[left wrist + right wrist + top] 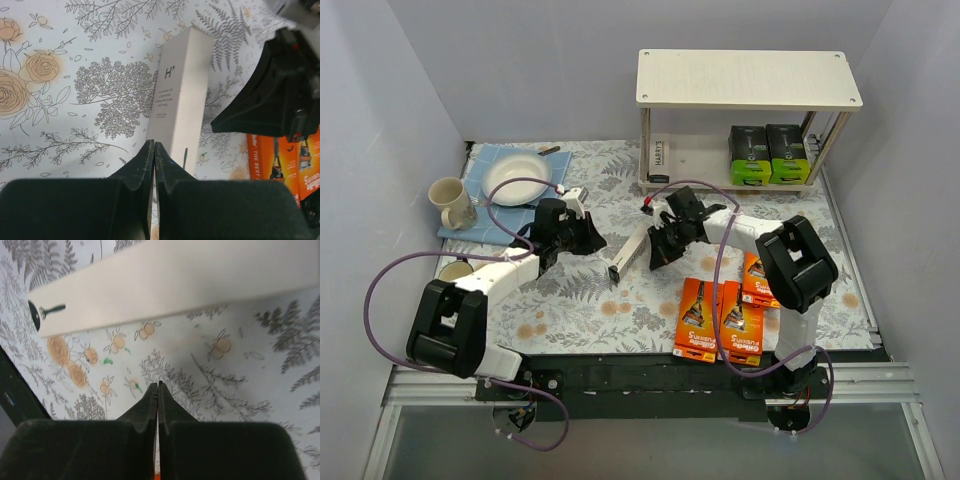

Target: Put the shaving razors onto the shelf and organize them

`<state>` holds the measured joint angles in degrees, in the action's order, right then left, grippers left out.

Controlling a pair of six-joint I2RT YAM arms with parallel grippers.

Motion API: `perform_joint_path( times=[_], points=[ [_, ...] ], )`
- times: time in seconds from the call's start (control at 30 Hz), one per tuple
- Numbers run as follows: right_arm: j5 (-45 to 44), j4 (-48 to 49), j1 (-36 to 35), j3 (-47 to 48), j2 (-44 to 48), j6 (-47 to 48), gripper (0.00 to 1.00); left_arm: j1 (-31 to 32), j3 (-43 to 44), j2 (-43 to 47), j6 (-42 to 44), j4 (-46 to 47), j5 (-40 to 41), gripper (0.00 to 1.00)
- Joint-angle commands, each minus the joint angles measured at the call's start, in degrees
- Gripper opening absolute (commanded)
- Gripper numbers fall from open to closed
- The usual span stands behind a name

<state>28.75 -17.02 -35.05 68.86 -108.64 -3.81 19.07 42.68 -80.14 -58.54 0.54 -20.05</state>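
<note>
A slim grey-and-white Harry's razor box [629, 258] lies flat on the floral cloth between my two grippers. The left gripper [594, 240] is shut on nothing, just left of the box; in the left wrist view its tips [154, 145] sit at the near end of the box [182, 95]. The right gripper [660, 247] is shut and empty beside the box's right side; its tips [158, 385] hover over the cloth below the box [175, 285]. Three orange razor boxes [720, 318] lie at the front right. Two black-and-green boxes [768, 154] stand and a Harry's box [660, 156] lies flat on the lower board of the shelf [745, 78].
A white plate [516, 177] and a mug [450, 201] rest on a blue cloth [480, 160] at the back left. Another mug [454, 270] stands by the left arm. Grey walls close in the left, back and right sides.
</note>
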Motion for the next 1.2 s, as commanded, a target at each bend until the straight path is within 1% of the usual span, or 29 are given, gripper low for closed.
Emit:
perform_joint_path(
  times=[0.0, 0.1, 0.13, 0.2, 0.37, 0.5, 0.53, 0.6, 0.67, 0.8, 0.83, 0.87, 0.9, 0.93, 0.97, 1.0, 1.03, 1.1, 1.13, 1.17],
  points=[
    [-2.3, 1.4, 0.4, 6.8, -1.6, -1.0, 0.01, -0.3, 1.2, -2.6, 2.3, -0.3, -0.3, 0.0],
    [-1.4, 1.4, 0.2, 8.7, -2.6, -1.3, 0.01, -0.5, -1.2, -2.2, -1.6, -0.2, 1.1, 0.0],
    [-1.2, 1.5, 0.1, 9.1, -2.8, -1.4, 0.01, -0.6, -1.9, -2.0, -2.1, -1.8, 1.9, 0.0],
    [-0.8, 1.7, -0.3, 10.2, -3.3, -1.6, 0.01, -1.2, -2.4, -1.5, -2.5, -2.6, 4.5, 0.0],
    [-0.3, 2.3, -2.0, 13.0, -5.6, -2.4, 0.01, -4.7, -2.6, -0.9, -2.5, -3.9, 6.5, 0.0],
    [-1.2, 2.6, -5.0, 18.2, -10.9, -1.8, 0.01, -7.0, -1.5, -0.2, -2.5, -5.1, 9.0, 0.0],
    [-1.6, 2.5, -5.4, 21.4, -11.8, -0.9, 0.01, -7.5, -1.3, 0.1, -2.4, -5.6, 9.7, 0.0],
    [-2.9, 1.4, -6.3, 24.5, -15.1, -0.4, 0.01, -8.9, -0.5, 0.6, -1.5, -6.2, 10.0, 0.0],
    [-4.2, 1.2, -6.4, 27.5, -16.4, -0.1, 0.01, -9.6, -0.2, 0.9, -0.8, -6.4, 10.0, 0.0],
    [-7.3, -0.2, -6.3, 27.6, -14.1, 1.1, 0.01, -10.0, 0.2, 1.7, 0.8, -4.7, 6.3, 0.01],
    [-8.0, -0.3, -6.4, 27.2, -13.2, 1.4, 0.01, -10.0, 1.0, 1.9, 1.1, -3.6, 5.6, 0.1],
    [-9.1, -0.4, -6.3, 25.6, -11.5, 2.0, 0.01, -10.0, 1.2, 2.4, 1.4, -2.3, 0.9, 0.24],
    [-9.3, -0.5, -6.3, 24.7, -10.7, 2.1, 0.01, -10.0, 1.4, 2.5, 5.2, -0.9, -2.0, 0.35],
    [-9.6, -0.6, -6.3, 23.7, -10.0, 2.1, 0.01, -9.8, 3.1, 2.4, 8.0, -0.9, -4.0, 0.49],
    [-9.9, -0.6, -6.3, 21.8, -8.5, 2.2, 0.01, -8.4, 4.1, 2.0, 10.5, -0.8, -3.9, 0.55],
    [-10.1, -0.7, -6.3, 20.7, -7.7, 2.4, 0.01, -7.7, 5.0, 1.6, 15.8, -0.9, -3.1, 0.59],
    [-10.5, -0.9, -6.3, 19.8, -6.9, 2.5, 0.01, -7.3, 7.5, 0.0, 18.4, -2.7, -2.9, 0.63],
    [-11.4, -1.2, -6.0, 17.5, -4.6, 2.9, 0.01, -6.6, 9.7, -1.9, 21.4, -5.0, -3.0, 0.64],
    [-11.5, -1.3, -5.8, 16.8, -3.7, 2.9, 0.01, -6.6, 10.8, -2.8, 23.3, -7.7, -3.6, 0.65],
    [-11.9, -1.3, -5.6, 16.0, -2.3, 2.9, 0.01, -6.3, 12.2, -4.3, 24.3, -9.0, -4.7, 0.69]
  ],
)
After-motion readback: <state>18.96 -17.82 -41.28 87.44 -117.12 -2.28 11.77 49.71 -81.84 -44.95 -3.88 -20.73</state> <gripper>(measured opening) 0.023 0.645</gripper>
